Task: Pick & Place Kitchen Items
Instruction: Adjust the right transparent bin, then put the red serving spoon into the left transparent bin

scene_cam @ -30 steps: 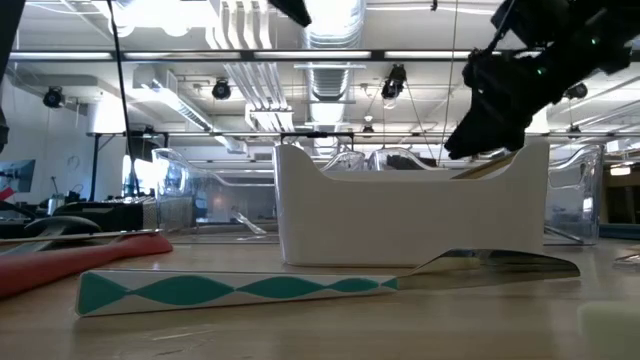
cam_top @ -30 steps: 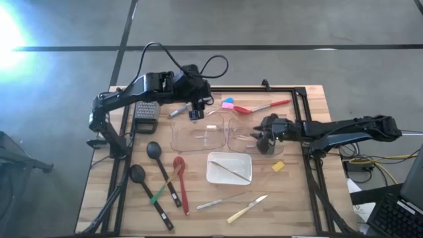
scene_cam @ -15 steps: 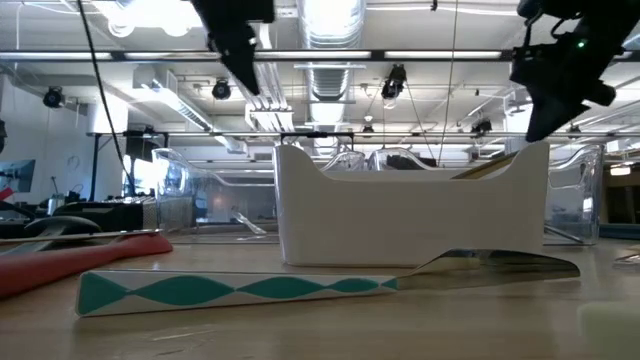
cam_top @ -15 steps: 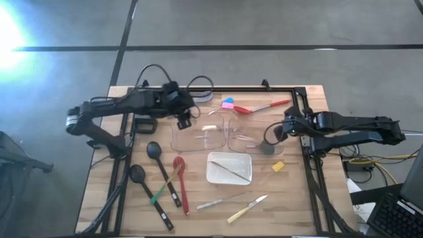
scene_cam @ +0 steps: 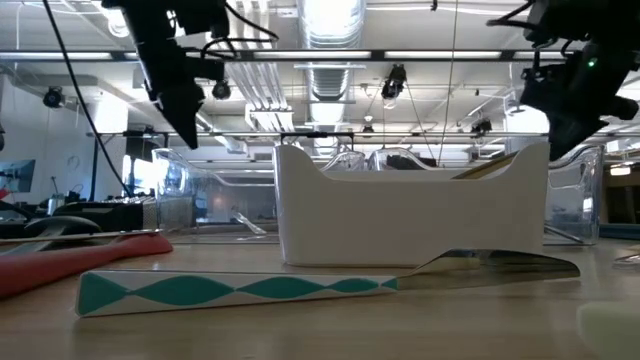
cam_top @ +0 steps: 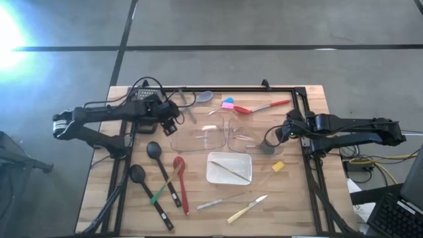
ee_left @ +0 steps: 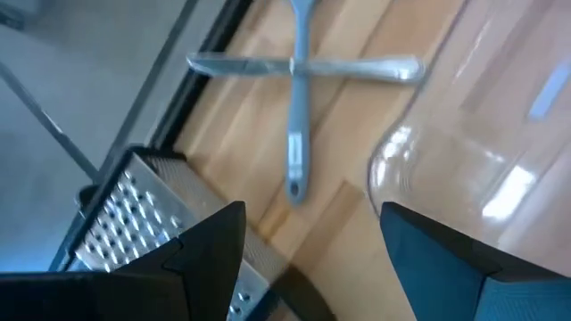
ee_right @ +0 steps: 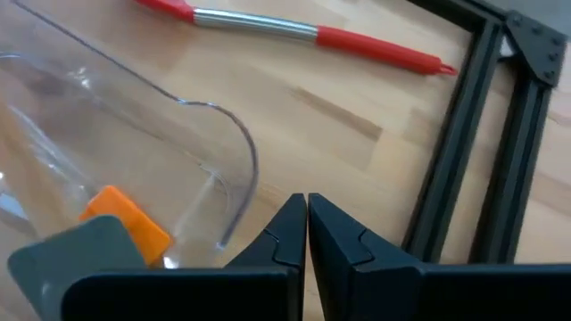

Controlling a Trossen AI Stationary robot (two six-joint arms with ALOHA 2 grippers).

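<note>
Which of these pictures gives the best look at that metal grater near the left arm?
The left wrist view: the grater fills its corner, its punched holes plain to see, just beyond the open left gripper. The high view shows it only small, partly hidden by that arm. The low and right wrist views miss it.

Utensils (cam_top: 165,178) scattered flat on table (cam_top: 291,198)

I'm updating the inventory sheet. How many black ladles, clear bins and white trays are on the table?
Black ladles: 2
Clear bins: 2
White tray: 1
Total: 5
</note>
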